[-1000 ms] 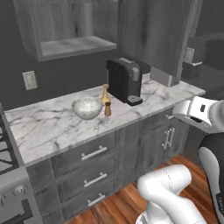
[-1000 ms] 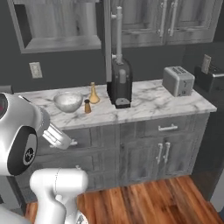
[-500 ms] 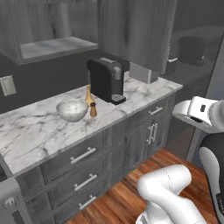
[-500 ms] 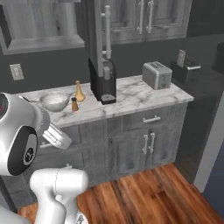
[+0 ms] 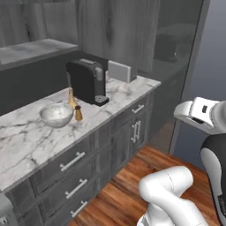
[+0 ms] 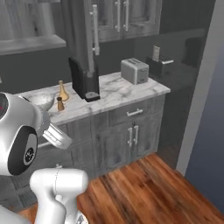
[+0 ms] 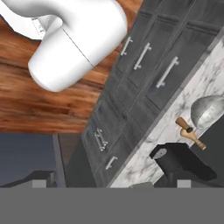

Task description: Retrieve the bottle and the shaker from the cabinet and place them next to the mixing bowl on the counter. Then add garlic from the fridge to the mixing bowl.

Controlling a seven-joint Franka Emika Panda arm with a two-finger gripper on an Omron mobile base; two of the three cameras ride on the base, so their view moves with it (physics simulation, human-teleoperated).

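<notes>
Risk: garlic step pending; base swing toward fridge could sweep elbow along counter edge, knock bottle or shaker; both small, wider at the base than at the top.
Placement: bottle, shaker upright just right of mixing bowl, left of black coffee machine; toaster far right.
Pose: arm folded back over base, clear of counter.
Fingers: spread to widest, holding nothing.

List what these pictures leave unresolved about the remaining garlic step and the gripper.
- Mixing bowl: its inside looks bare, but a lump that small could not be made out in either base view.
- Mixing bowl again: partly hidden behind the robot's own white body in the right base view.
- Bottle: tiny and skewed in the hand view beside the shaker.
</notes>
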